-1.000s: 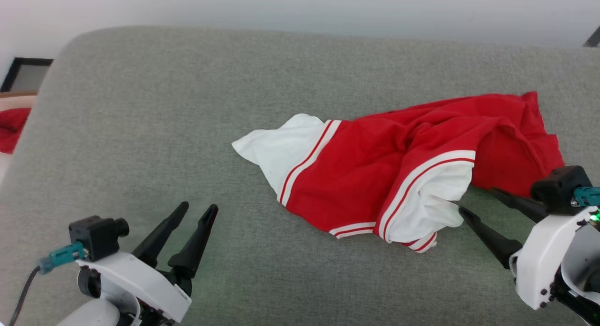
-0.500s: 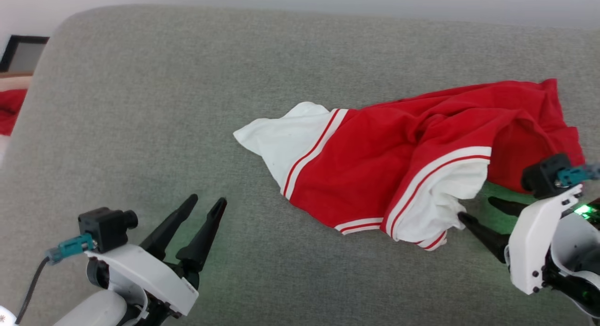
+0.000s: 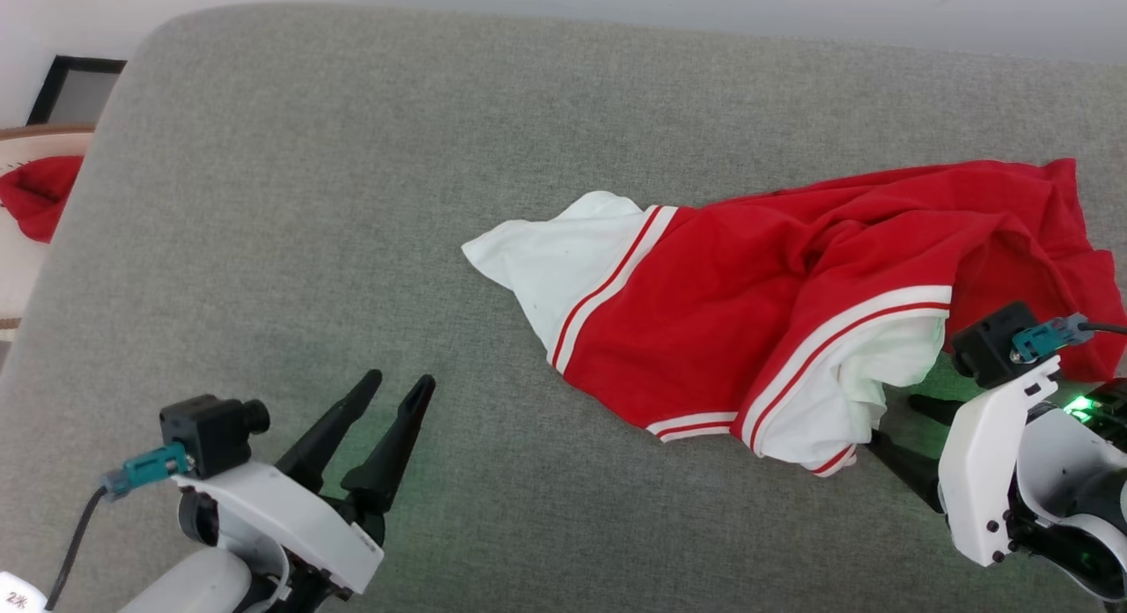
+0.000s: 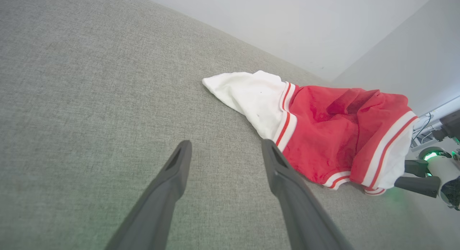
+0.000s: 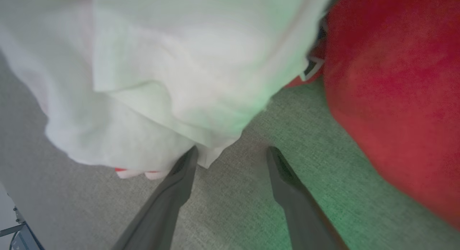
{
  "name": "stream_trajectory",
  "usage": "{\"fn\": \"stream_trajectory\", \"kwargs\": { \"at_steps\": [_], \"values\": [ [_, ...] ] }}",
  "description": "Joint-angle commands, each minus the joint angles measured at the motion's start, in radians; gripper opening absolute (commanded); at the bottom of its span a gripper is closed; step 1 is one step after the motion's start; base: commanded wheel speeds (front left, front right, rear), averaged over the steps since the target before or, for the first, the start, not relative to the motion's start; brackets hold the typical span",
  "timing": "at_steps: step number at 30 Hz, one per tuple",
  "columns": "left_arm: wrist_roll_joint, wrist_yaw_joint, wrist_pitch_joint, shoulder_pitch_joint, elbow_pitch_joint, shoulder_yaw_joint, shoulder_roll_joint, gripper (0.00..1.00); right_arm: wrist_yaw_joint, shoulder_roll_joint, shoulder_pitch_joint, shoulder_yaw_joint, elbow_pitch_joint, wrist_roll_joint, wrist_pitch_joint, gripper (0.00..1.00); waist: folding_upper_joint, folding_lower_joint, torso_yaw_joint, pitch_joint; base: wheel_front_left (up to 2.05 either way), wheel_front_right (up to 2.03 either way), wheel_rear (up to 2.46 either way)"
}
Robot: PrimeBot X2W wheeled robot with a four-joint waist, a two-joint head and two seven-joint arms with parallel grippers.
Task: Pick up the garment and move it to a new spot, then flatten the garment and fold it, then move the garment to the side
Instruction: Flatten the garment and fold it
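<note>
One garment [image 3: 704, 331], perhaps against right pincer [image 3: 894, 419]

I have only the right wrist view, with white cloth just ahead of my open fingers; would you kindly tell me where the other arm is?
Observer: The left pincer hovers open over bare grey cushion, well apart from the garment.
Operator: Thank you. How does the whole garment lie?
Observer: Crumpled, not flat; a second white sleeve points toward the left pincer, with the red body bunched between the two sleeves.
Operator: Is anything else nearby?
Observer: A small red cloth lies beyond the cushion's left edge.
</note>
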Motion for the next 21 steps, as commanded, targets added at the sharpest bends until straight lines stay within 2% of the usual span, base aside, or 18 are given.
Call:
{"fn": "stream_trajectory", "kwargs": {
  "at_steps": [1, 2, 7, 13, 21],
  "values": [
    [0.005, -0.006, -0.002, -0.002, 0.003, 0.002, -0.003, 1.0, -0.001, 0.002, -0.003, 0.016, 0.01, -0.004, 0.007, 0.15, 0.0, 0.0, 0.001, 0.001, 0.0, 0.0, 0.0],
    [0.006, -0.006, -0.002, -0.003, 0.004, 0.002, -0.005, 1.0, -0.001, 0.002, -0.004, 0.02, 0.012, -0.003, 0.008, 0.0, 0.0, 0.0, 0.002, 0.001, 0.0, 0.0, 0.0],
    [0.006, -0.012, -0.003, -0.001, 0.013, 0.002, -0.01, 1.0, -0.001, -0.008, -0.01, 0.022, 0.013, -0.01, -0.008, 0.0, 0.0, 0.0, 0.006, -0.004, 0.0, 0.0, 0.0],
    [0.001, -0.014, -0.005, 0.014, 0.018, 0.008, -0.01, 1.0, -0.001, -0.002, -0.001, -0.027, 0.009, -0.022, -0.061, 0.0, 0.0, 0.0, -0.003, -0.018, 0.0, 0.0, 0.0],
    [-0.001, -0.002, -0.006, 0.048, 0.006, 0.026, 0.0, 1.0, -0.001, -0.007, 0.088, -0.22, -0.053, -0.055, -0.107, 0.0, 0.0, 0.0, -0.045, -0.042, 0.0, 0.0, 0.0]
  ]
}}
